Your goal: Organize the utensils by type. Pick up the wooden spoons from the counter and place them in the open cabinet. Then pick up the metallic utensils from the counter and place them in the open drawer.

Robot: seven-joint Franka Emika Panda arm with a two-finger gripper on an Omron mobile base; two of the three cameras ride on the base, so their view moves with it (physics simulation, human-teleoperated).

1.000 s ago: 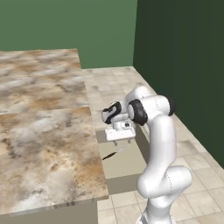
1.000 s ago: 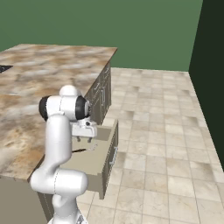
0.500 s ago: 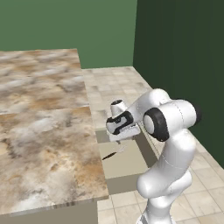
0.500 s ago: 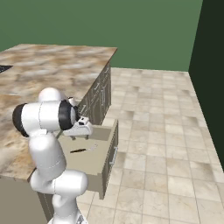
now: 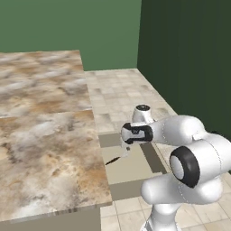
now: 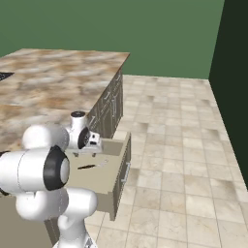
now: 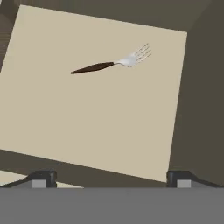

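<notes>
marbled stone bench (image 5: 45, 135) flanks a flat beige open drawer (image 7: 52, 122); dark-handled silvery fork (image 7: 111, 64) inside; end effector (image 7: 111, 179) fingers apart, empty.

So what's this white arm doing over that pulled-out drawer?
It is sorting utensils. A fork with a dark handle and a silvery head lies alone on the beige floor of the open drawer under the marbled counter. The gripper hangs above the drawer with its jaws wide open and holds nothing.
</notes>
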